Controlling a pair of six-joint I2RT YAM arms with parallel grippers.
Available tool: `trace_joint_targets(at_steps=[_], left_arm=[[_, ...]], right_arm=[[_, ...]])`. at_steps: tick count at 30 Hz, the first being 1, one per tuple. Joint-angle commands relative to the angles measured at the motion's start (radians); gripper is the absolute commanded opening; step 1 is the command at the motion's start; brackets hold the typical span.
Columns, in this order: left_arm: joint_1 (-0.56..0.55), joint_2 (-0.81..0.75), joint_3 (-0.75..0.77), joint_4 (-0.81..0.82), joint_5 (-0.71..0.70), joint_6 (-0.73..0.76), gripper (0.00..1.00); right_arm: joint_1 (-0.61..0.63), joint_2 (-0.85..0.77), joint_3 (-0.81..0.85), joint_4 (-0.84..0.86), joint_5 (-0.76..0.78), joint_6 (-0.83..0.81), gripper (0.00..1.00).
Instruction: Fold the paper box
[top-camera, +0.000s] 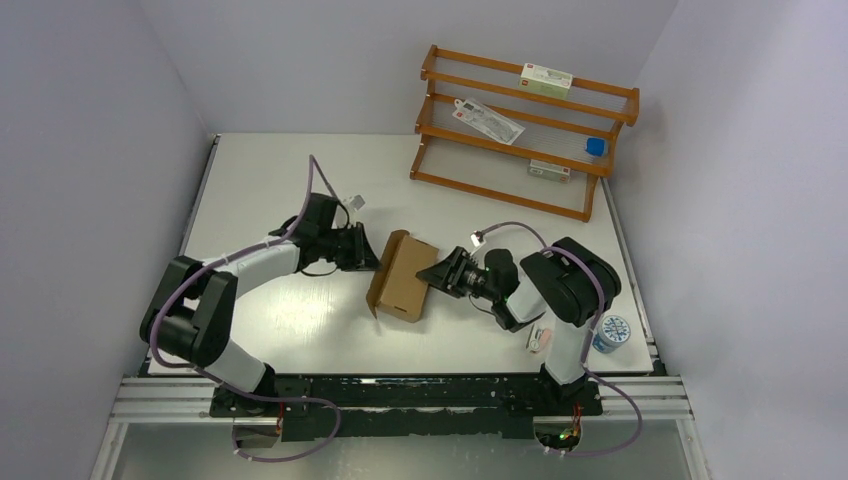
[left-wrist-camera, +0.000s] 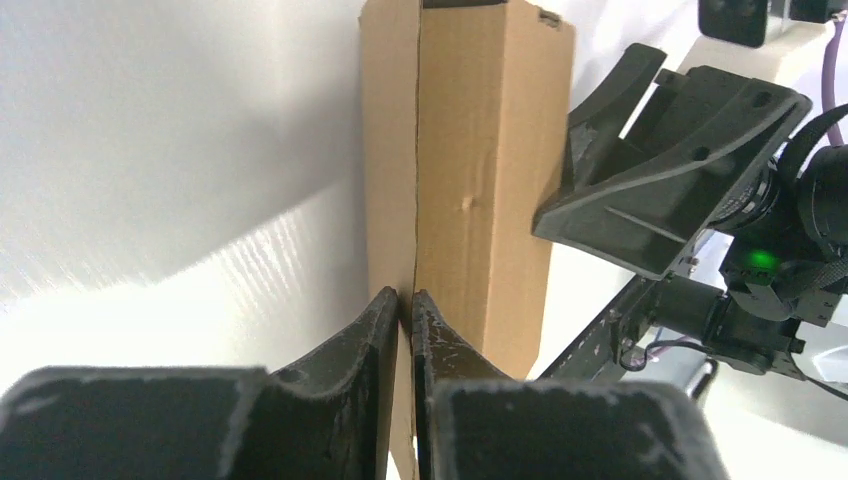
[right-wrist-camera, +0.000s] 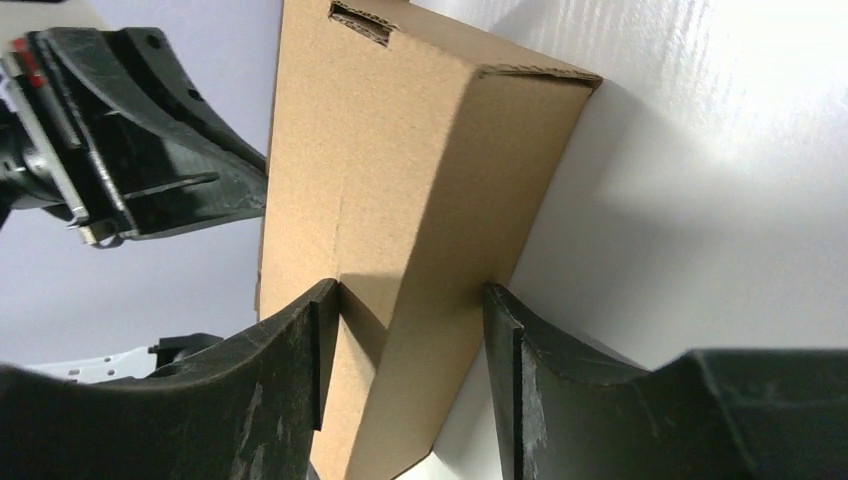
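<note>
The paper box (top-camera: 400, 278) is plain brown cardboard, partly folded up, standing on the white table between my two arms. My left gripper (top-camera: 368, 250) is shut on a thin cardboard edge of the box's left side; in the left wrist view (left-wrist-camera: 407, 297) the sheet sits pinched between the two fingers, with the box (left-wrist-camera: 480, 150) rising beyond them. My right gripper (top-camera: 437, 270) holds the box's right end. In the right wrist view (right-wrist-camera: 410, 290) both fingertips touch a folded corner of the box (right-wrist-camera: 400, 170). Each wrist view shows the other gripper behind the box.
A wooden rack (top-camera: 520, 130) with packets and a small blue item (top-camera: 596, 146) stands at the back right. A small printed carton (top-camera: 540, 338) and a round blue-white tub (top-camera: 610, 332) lie by the right arm's base. Grey walls close in both sides.
</note>
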Motion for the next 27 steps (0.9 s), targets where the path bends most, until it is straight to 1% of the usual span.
trace_joint_targets(at_steps=[1,6,9,13,20,24,26,27], left_arm=[[-0.049,-0.047,0.098,-0.122,-0.081,0.056,0.15],[-0.089,-0.047,0.174,-0.19,-0.128,0.084,0.12],[-0.102,-0.041,0.205,-0.225,-0.163,0.103,0.09],[-0.124,-0.054,0.269,-0.323,-0.251,0.142,0.06],[-0.175,-0.068,0.364,-0.422,-0.358,0.188,0.05],[-0.19,-0.067,0.38,-0.436,-0.382,0.195,0.05],[-0.193,-0.066,0.377,-0.435,-0.39,0.199,0.05],[-0.194,-0.064,0.376,-0.434,-0.393,0.199,0.05]], right_arm=[[0.016,0.034,0.003,-0.155,0.053,-0.031,0.47],[0.043,0.063,0.024,-0.103,0.066,0.013,0.47],[0.054,0.062,0.043,-0.12,0.073,0.012,0.48],[0.066,0.051,0.063,-0.147,0.097,0.001,0.54],[0.076,0.059,0.072,-0.14,0.105,0.019,0.63],[0.075,0.032,0.056,-0.14,0.098,0.018,0.71],[0.075,-0.004,0.05,-0.171,0.114,-0.003,0.72],[0.076,-0.019,0.055,-0.214,0.121,-0.019,0.72]])
